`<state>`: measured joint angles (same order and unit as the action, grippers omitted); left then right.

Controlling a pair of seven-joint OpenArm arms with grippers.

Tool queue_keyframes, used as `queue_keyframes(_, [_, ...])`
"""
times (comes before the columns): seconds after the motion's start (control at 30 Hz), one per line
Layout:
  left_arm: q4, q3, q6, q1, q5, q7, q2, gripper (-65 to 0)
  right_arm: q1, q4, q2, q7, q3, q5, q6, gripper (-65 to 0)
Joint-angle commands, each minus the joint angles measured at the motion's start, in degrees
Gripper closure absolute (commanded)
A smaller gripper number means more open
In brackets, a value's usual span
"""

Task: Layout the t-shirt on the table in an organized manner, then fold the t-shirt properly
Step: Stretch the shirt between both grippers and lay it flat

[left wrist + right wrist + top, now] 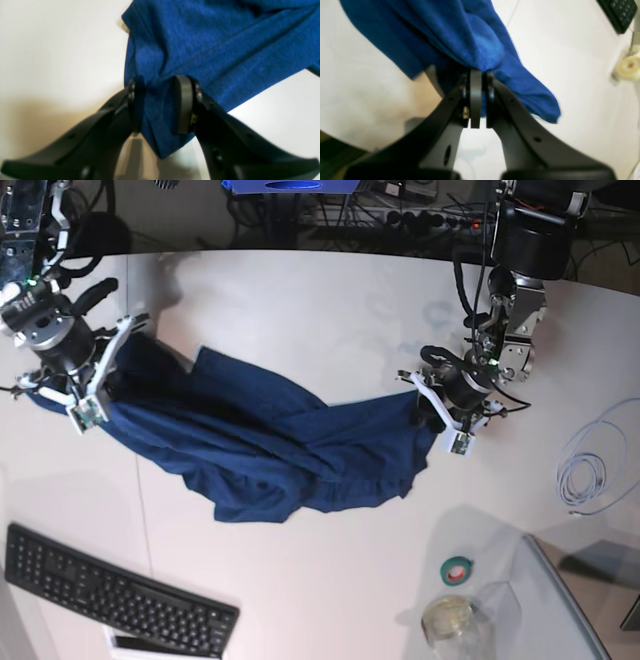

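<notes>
The t-shirt [270,445] hangs stretched between the two arms across the middle of the base view, its bulk sagging in loose folds toward the lower centre of the frame over the table [330,300]. The cloth is bunched and creased, not laid flat.

The right gripper [478,100] sits at the upper left of the base view. In its wrist view the jaws are pressed together with a thin fold of the shirt's blue fabric pinched between the pads; cloth spills upward and to the right of the fingers, ending in a loose corner at the right centre of that frame.

The left gripper [160,105] sits at the right centre of the base view. In its wrist view the jaws stand partly apart with a thicker bundle of fabric between them. The grey pad [183,103] on the right of the frame bears against the cloth, and the dark finger on the left does likewise. A tail of fabric hangs below the pads toward the lower centre.

Elsewhere on the table: a black keyboard [110,595] at the lower left, a roll of green tape [458,570] and a clear container [450,620] at the lower right, and a coiled white cable [585,470] at the right edge.
</notes>
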<state>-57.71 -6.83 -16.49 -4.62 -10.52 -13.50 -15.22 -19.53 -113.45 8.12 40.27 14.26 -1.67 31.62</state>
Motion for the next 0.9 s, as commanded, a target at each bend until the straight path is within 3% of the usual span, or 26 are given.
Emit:
queue_keyframes(0.0, [0.1,0.2,0.4,-0.2,0.8,-2.5,-0.5,-19.9,1.3,-1.1,0.0,-0.9,2.4,0.0,1.7,-0.2])
queue_keyframes(0.1, [0.1,0.2,0.4,-0.2,0.8,-2.5,-1.3,-19.9,2.3,-1.1,-1.3,2.2,8.4,0.0,8.0,-0.2])
queue_keyframes(0.13, [0.1,0.2,0.4,-0.2,0.8,-2.5,-1.6,-19.9,2.4,-1.1,-1.3,2.9,9.7,0.0,8.4,-0.2])
queue_keyframes(0.37, [-0.3,8.2,0.4,-0.5,0.9,-2.5,-1.8,-19.9,0.0,1.8,-1.5,6.7,15.6,0.1,8.4,-0.3])
queue_keyframes(0.5, [-2.0,11.2,0.4,0.1,0.9,-2.9,-1.8,-19.9,-1.5,4.1,-1.8,7.3,14.4,0.0,8.4,-0.5])
queue_keyframes(0.73, [-13.5,11.4,0.4,5.7,0.6,-3.1,-1.8,-19.9,-3.2,4.9,-5.5,7.6,8.7,0.3,8.4,-1.2])
queue_keyframes(0.8, [-17.5,11.4,0.4,8.0,0.4,-3.1,-1.7,-19.9,-3.3,5.9,-5.6,7.6,8.5,0.3,8.4,-6.8])
queue_keyframes(0.87, [-20.8,12.8,0.4,10.7,0.3,-3.1,-1.6,-19.9,-3.5,6.9,-5.5,7.6,8.3,0.3,8.4,-18.5])
